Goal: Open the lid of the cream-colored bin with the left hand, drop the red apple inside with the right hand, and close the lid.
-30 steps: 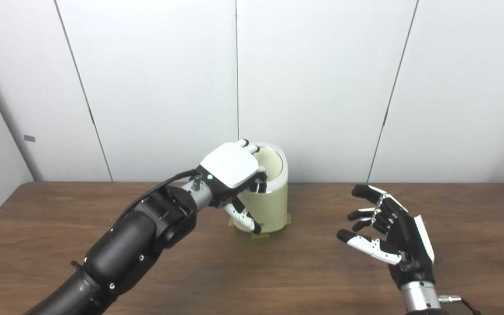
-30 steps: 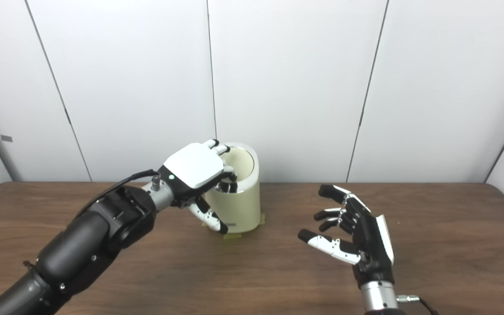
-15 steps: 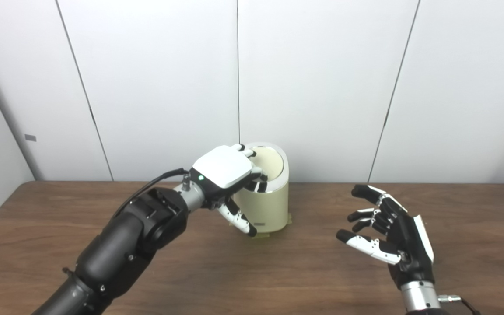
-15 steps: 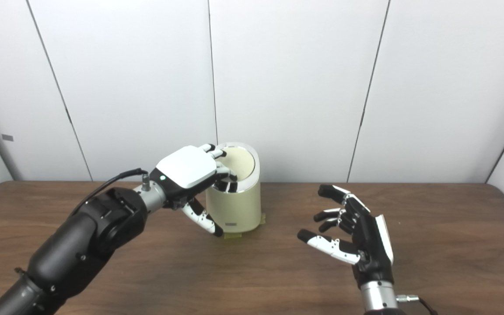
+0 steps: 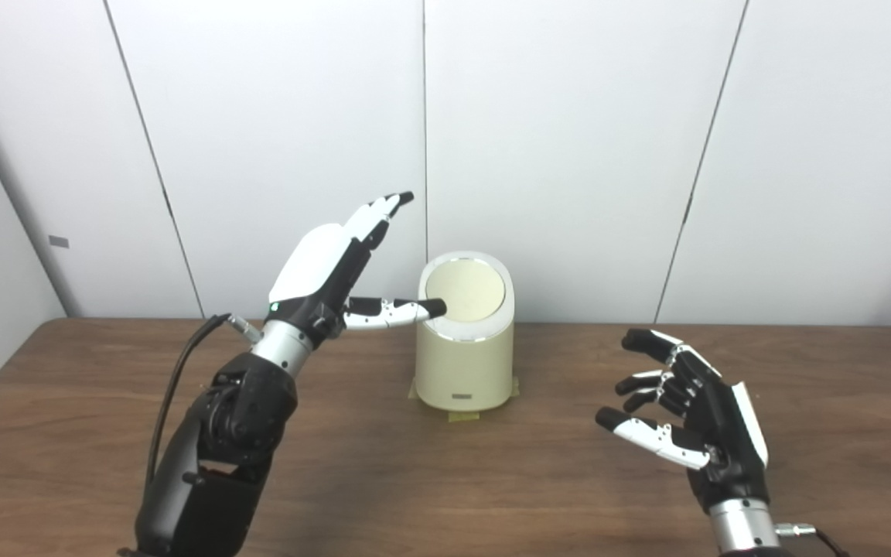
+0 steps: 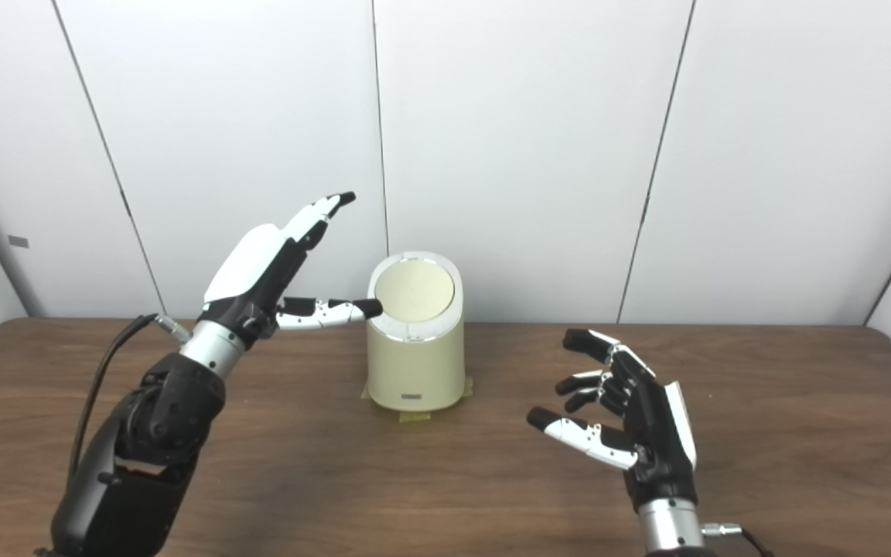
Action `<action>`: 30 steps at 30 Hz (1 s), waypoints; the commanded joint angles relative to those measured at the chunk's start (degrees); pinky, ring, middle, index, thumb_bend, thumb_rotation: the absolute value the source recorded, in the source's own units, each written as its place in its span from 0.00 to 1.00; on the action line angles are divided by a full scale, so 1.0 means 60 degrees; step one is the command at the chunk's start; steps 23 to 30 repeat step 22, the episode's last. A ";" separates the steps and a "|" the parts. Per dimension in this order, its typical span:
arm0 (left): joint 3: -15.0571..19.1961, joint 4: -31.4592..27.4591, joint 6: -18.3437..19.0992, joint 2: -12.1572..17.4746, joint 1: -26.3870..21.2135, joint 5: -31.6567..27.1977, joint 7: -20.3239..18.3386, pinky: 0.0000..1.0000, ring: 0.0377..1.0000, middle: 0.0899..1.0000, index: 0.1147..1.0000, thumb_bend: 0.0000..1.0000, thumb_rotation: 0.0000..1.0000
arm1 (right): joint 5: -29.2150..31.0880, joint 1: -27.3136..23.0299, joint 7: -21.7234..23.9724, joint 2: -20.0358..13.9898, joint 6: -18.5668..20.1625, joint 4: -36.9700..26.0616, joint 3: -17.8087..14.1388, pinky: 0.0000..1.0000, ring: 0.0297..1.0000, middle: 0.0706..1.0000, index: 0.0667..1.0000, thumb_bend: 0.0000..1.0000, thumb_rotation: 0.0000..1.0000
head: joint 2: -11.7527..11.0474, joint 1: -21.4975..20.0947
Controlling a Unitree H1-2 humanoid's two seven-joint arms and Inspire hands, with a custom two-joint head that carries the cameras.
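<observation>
Cream-colored bin sitting mid-table near back wall, lid lying closed. Left hand hovering raised beside bin, fingers spread, holding nothing, thumb pointing toward lid rim. Right hand waiting low at right, fingers loosely apart, empty.

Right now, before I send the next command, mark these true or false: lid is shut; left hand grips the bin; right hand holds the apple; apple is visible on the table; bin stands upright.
1. The lid is shut. True.
2. The left hand grips the cream-colored bin. False: it is raised and open beside the bin, thumb pointing toward the rim.
3. The right hand holds the apple. False: it is open and empty.
4. An apple lies on the table. False: none is in view.
5. The bin stands upright. True.
</observation>
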 commanded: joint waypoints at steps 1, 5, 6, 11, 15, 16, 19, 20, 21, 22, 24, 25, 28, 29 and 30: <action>0.0406 -0.0453 0.0123 -0.0143 0.0059 -0.1115 0.0138 0.93 0.99 1.00 1.00 0.78 0.47 | -0.0043 -0.0272 -0.0016 -0.0052 -0.0207 -0.0334 -0.0009 0.38 0.49 0.72 0.67 0.76 0.21 | 0.0017 -0.0024; 0.0815 -0.0870 0.0382 -0.0317 0.0779 -0.2709 -0.0141 0.80 0.92 0.94 0.96 0.77 0.46 | -0.0006 -0.0237 -0.0034 -0.0042 -0.0105 -0.0397 -0.0063 0.39 0.50 0.72 0.68 0.76 0.21 | 0.0039 -0.0018; 0.0901 -0.0984 0.0441 -0.0376 0.1022 -0.3072 -0.0164 0.78 0.90 0.93 0.95 0.78 0.44 | 0.0015 -0.0230 -0.0028 -0.0052 -0.0114 -0.0399 -0.0078 0.40 0.51 0.72 0.68 0.76 0.20 | 0.0057 -0.0018; 0.1200 -0.1223 0.0315 -0.0766 0.2176 -0.4339 -0.0014 0.73 0.88 0.92 0.93 0.79 0.47 | 0.0120 -0.0225 0.0029 -0.0110 -0.0063 -0.0418 -0.0127 0.42 0.53 0.72 0.68 0.77 0.23 | 0.0091 0.0003; 0.1303 -0.1113 -0.0030 -0.0947 0.2901 -0.5105 -0.0058 0.73 0.87 0.91 0.94 0.77 0.48 | 0.0137 -0.0200 0.0073 -0.0175 -0.0111 -0.0401 -0.0122 0.42 0.54 0.72 0.68 0.76 0.24 | 0.0130 -0.0059; 0.1316 -0.1095 -0.0088 -0.0971 0.3027 -0.5260 -0.0067 0.73 0.87 0.91 0.94 0.77 0.48 | 0.0125 -0.0188 0.0080 -0.0194 -0.0114 -0.0406 -0.0116 0.42 0.54 0.72 0.68 0.76 0.24 | 0.0142 -0.0065; 0.1323 -0.0987 -0.0301 -0.0986 0.3282 -0.5604 -0.0125 0.72 0.85 0.88 0.93 0.75 0.44 | 0.0082 -0.0139 0.0079 -0.0213 0.0008 -0.0495 -0.0098 0.42 0.54 0.72 0.68 0.78 0.27 | 0.0197 -0.0090; 0.1313 -0.0948 -0.0362 -0.0982 0.3345 -0.5647 -0.0126 0.72 0.84 0.87 0.92 0.75 0.44 | 0.0066 -0.0127 0.0085 -0.0226 0.0001 -0.0505 -0.0086 0.42 0.54 0.72 0.68 0.78 0.27 | 0.0205 -0.0083; 0.1299 -0.0915 -0.0405 -0.0982 0.3398 -0.5665 -0.0116 0.71 0.83 0.86 0.91 0.75 0.44 | 0.0056 -0.0116 0.0091 -0.0243 -0.0016 -0.0509 -0.0080 0.42 0.54 0.72 0.68 0.78 0.27 | 0.0234 -0.0055; 0.1277 -0.0878 -0.0447 -0.0978 0.3437 -0.5676 -0.0109 0.71 0.82 0.85 0.91 0.75 0.44 | 0.0055 -0.0103 0.0094 -0.0256 -0.0027 -0.0509 -0.0080 0.42 0.54 0.72 0.68 0.78 0.27 | 0.0233 -0.0037; 0.1277 -0.0878 -0.0447 -0.0978 0.3437 -0.5676 -0.0109 0.71 0.82 0.85 0.91 0.75 0.44 | 0.0055 -0.0103 0.0094 -0.0256 -0.0027 -0.0509 -0.0080 0.42 0.54 0.72 0.68 0.78 0.27 | 0.0233 -0.0037; 0.1277 -0.0878 -0.0447 -0.0978 0.3437 -0.5676 -0.0109 0.71 0.82 0.85 0.91 0.75 0.44 | 0.0055 -0.0103 0.0094 -0.0256 -0.0027 -0.0509 -0.0080 0.42 0.54 0.72 0.68 0.78 0.27 | 0.0233 -0.0037; 0.1277 -0.0878 -0.0447 -0.0978 0.3437 -0.5676 -0.0109 0.71 0.82 0.85 0.91 0.75 0.44 | 0.0055 -0.0103 0.0094 -0.0256 -0.0027 -0.0509 -0.0080 0.42 0.54 0.72 0.68 0.78 0.27 | 0.0233 -0.0037; 0.1277 -0.0878 -0.0447 -0.0978 0.3437 -0.5676 -0.0109 0.71 0.82 0.85 0.91 0.75 0.44 | 0.0055 -0.0103 0.0094 -0.0256 -0.0027 -0.0509 -0.0080 0.42 0.54 0.72 0.68 0.78 0.27 | 0.0233 -0.0037; 0.1277 -0.0878 -0.0447 -0.0978 0.3437 -0.5676 -0.0109 0.71 0.82 0.85 0.91 0.75 0.44 | 0.0055 -0.0103 0.0094 -0.0256 -0.0027 -0.0509 -0.0080 0.42 0.54 0.72 0.68 0.78 0.27 | 0.0233 -0.0037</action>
